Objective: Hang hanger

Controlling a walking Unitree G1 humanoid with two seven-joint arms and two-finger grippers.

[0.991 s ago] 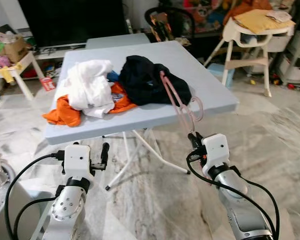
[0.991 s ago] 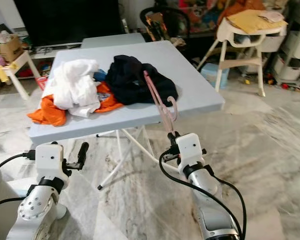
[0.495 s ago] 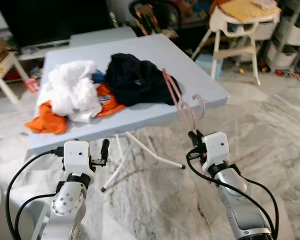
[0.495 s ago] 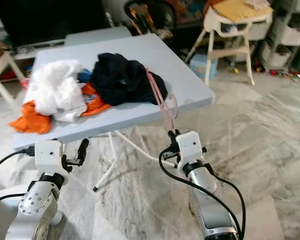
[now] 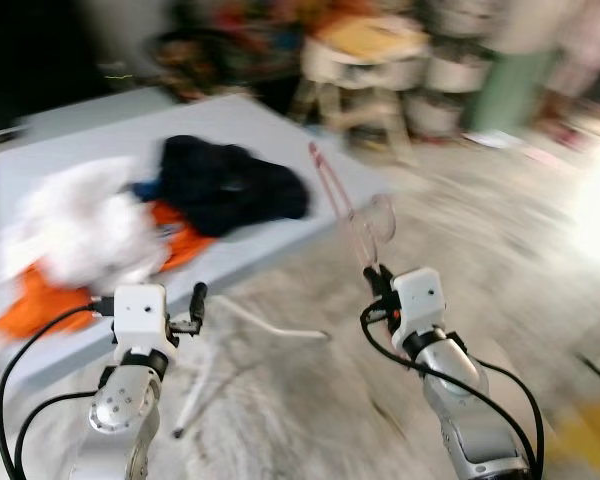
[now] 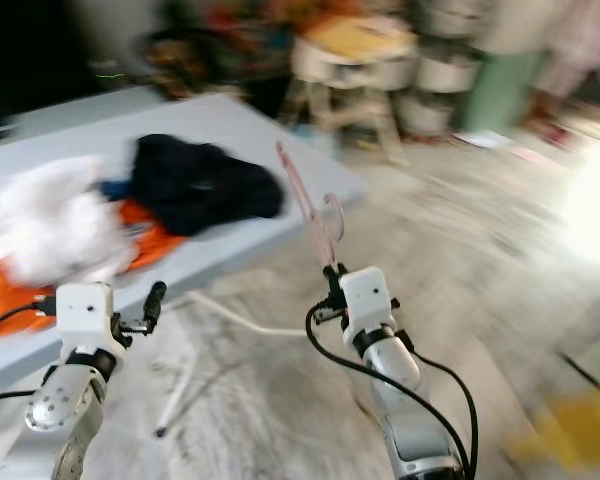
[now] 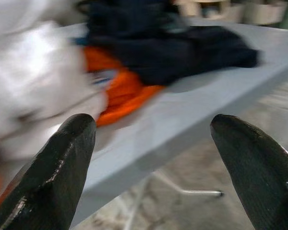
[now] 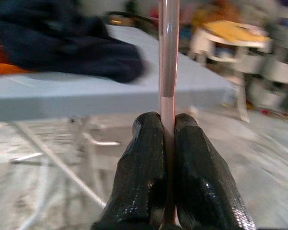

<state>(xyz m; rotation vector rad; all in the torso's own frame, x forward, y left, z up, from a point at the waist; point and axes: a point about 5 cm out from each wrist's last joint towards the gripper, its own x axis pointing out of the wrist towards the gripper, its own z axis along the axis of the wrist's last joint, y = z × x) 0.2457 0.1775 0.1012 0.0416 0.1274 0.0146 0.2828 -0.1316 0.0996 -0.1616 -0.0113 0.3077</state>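
A pink plastic hanger stands upright in my right gripper, its hook at about mid-height. The right wrist view has both black fingers pressed on the hanger's thin bar, so that gripper is shut on it. It is held in the air in front of the grey-blue table's near corner. My left gripper is open with nothing between its fingers, low in front of the table's front edge. The whole picture is blurred.
On the table lie a black garment, a white one and an orange one. Folding legs show under it. A white high chair and storage clutter stand behind. Marble floor spreads to the right.
The whole picture has swung and blurred, so the camera has turned right; table and clothes now sit further left. The right gripper still holds the hanger; the left stays open.
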